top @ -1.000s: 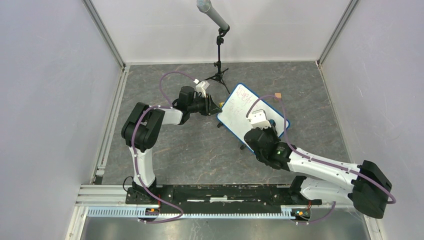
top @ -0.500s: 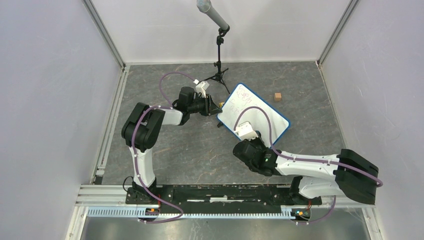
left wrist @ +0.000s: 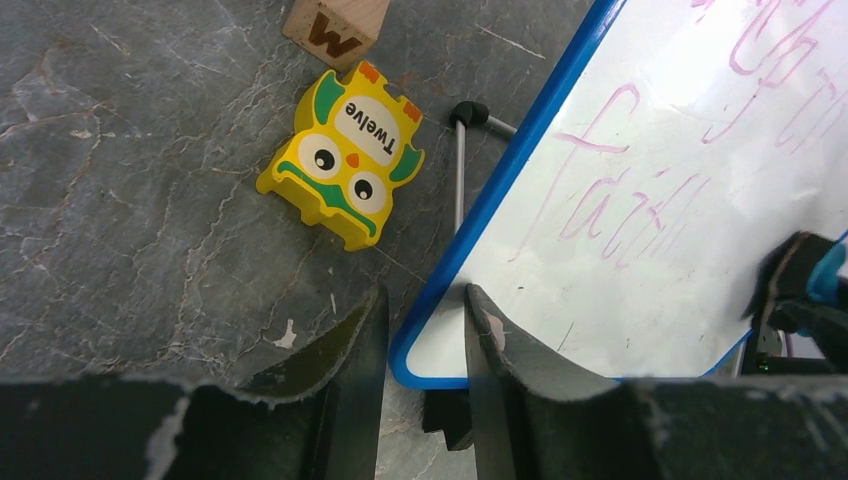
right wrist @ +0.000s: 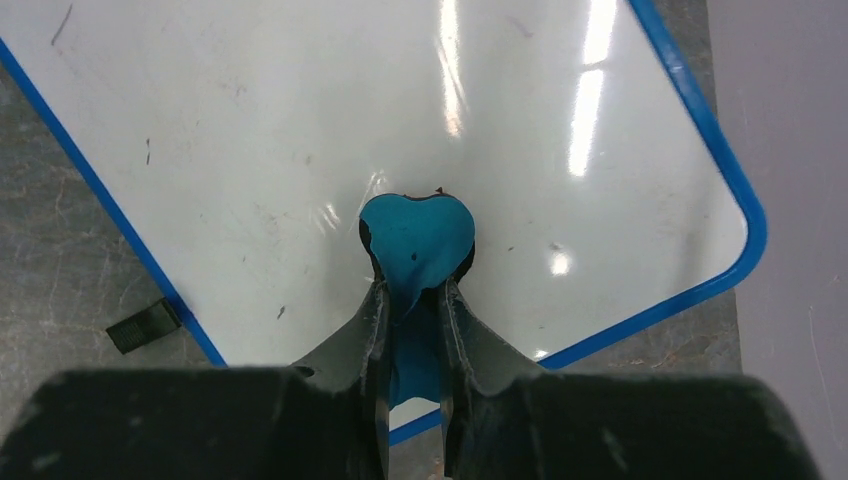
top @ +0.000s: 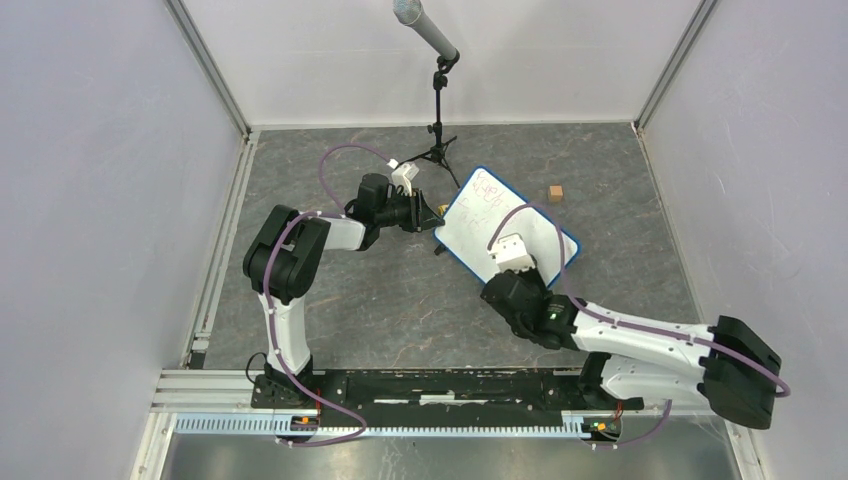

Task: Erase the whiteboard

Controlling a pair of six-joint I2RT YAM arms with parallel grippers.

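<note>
The whiteboard (top: 478, 212) with a blue rim stands tilted on the floor. Pink writing covers its far part (left wrist: 620, 200). The part in the right wrist view (right wrist: 300, 130) is wiped clean. My left gripper (top: 437, 222) is part open at the board's left corner (left wrist: 425, 345), one finger on each side of the rim. My right gripper (right wrist: 412, 290) is shut on a blue eraser (right wrist: 417, 235) and presses it onto the board's face near the lower right edge. In the left wrist view, the eraser (left wrist: 822, 275) shows at the right edge.
A yellow owl toy (left wrist: 345, 160) and a wooden letter block (left wrist: 335, 25) lie left of the board. A small wooden cube (top: 555, 193) lies beyond its right corner. A microphone stand (top: 437, 130) stands behind. A black foot piece (right wrist: 143, 327) lies by the board's near edge.
My right gripper with the eraser swept down-left across the board toward its near edge, then came back up and right a little. The left gripper and the board have not moved.
</note>
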